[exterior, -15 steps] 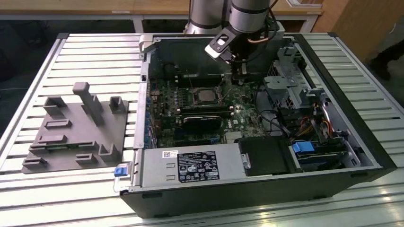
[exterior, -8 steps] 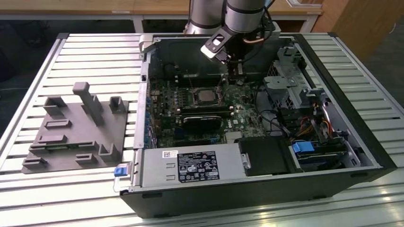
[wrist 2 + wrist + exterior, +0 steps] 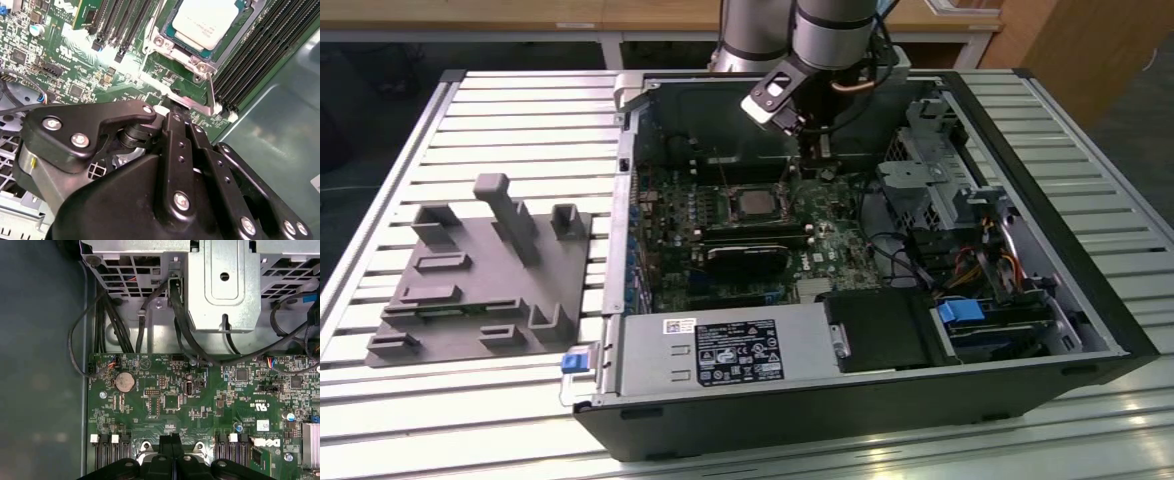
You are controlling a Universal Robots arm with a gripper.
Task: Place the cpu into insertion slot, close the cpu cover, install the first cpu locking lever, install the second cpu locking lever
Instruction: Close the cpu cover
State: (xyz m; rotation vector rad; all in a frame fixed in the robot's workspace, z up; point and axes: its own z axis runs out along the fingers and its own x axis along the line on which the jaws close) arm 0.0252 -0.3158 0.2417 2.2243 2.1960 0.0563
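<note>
One chip down already: cpu [image 3: 206, 21] seated flat in the insertion slot [image 3: 151, 46], cpu cover [image 3: 192, 59] apparently lying over its edges. Looks light, rigid, fragile underneath; best taken by the side edges only. Gripper [image 3: 172, 114] just beside the slot's corner, fingers pressed together, nothing visible between them, tips near a thin locking lever [image 3: 211, 92]. Springy stiff wire, likely slippery. Tight going: memory slots [image 3: 250, 55] close on one side, case panel [image 3: 280, 130] beyond; freer room over the motherboard [image 3: 170, 400].
</note>
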